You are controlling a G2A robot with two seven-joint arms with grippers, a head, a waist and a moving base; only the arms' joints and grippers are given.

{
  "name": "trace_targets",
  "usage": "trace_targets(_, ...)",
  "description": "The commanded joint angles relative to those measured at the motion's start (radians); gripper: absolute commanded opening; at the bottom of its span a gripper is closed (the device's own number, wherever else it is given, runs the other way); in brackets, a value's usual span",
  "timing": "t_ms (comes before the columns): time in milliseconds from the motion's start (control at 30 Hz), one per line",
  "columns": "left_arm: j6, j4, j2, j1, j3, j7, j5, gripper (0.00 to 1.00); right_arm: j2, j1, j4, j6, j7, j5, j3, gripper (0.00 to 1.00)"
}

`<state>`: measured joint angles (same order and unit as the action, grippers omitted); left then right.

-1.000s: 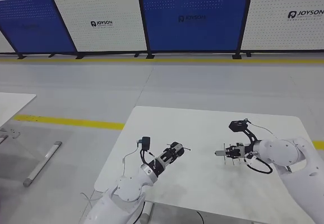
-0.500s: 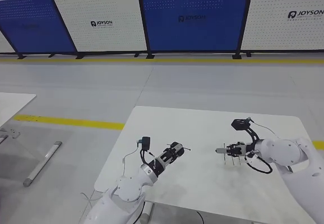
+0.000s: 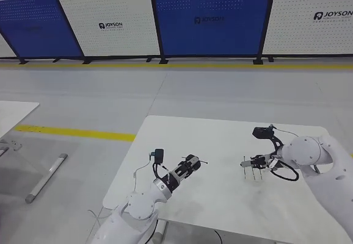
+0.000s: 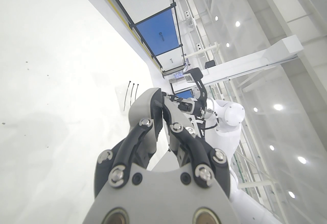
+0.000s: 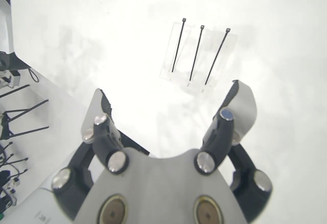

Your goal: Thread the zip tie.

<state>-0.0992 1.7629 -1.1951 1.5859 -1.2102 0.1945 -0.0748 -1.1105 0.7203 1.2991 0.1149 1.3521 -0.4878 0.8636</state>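
Note:
Three black zip ties (image 5: 196, 52) lie side by side on a clear sheet (image 5: 206, 56) on the white table (image 3: 213, 134). My right gripper (image 5: 168, 89) hovers open just short of their tail ends, with nothing between its fingers. In the top view the ties (image 3: 253, 173) are small dark lines right below the right gripper (image 3: 247, 163). My left gripper (image 4: 161, 105) is shut, with a black zip tie in it, and points across the table at the ties (image 4: 130, 95) from some distance. In the top view the left gripper (image 3: 198, 161) is near the table's left part.
The table's near edge (image 5: 76, 105) runs some way from the right gripper. Blue and white partition panels (image 3: 213, 27) stand far behind. Another white table (image 3: 5, 119) is off to the left, and a yellow floor line (image 3: 72, 132) runs between.
The right gripper has drawn back a little to the right and its arm has turned. The left arm and the zip ties have stayed where they were.

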Motion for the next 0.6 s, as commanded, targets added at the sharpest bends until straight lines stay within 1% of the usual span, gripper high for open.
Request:
trace_targets(0, 0.000, 0.000, 0.000, 0.000, 0.000, 0.000, 0.000, 0.00, -0.009, -0.022, -0.054, -0.023, -0.016, 0.018, -0.013, 1.00)
trace_targets(333, 0.000, 0.000, 0.000, 0.000, 0.000, 0.000, 0.000, 0.00, -0.009, -0.022, -0.054, -0.023, -0.016, 0.018, -0.013, 1.00)
trace_targets(400, 0.000, 0.000, 0.000, 0.000, 0.000, 0.000, 0.000, 0.00, -0.009, -0.008, -0.044, -0.018, -0.056, -0.014, -0.021, 1.00)
trace_targets(467, 0.000, 0.000, 0.000, 0.000, 0.000, 0.000, 0.000, 0.00, -0.009, -0.001, -0.014, 0.023, -0.090, -0.064, -0.030, 1.00)
trace_targets(567, 0.000, 0.000, 0.000, 0.000, 0.000, 0.000, 0.000, 0.00, -0.009, 0.005, 0.033, 0.056, -0.085, -0.092, -0.035, 1.00)
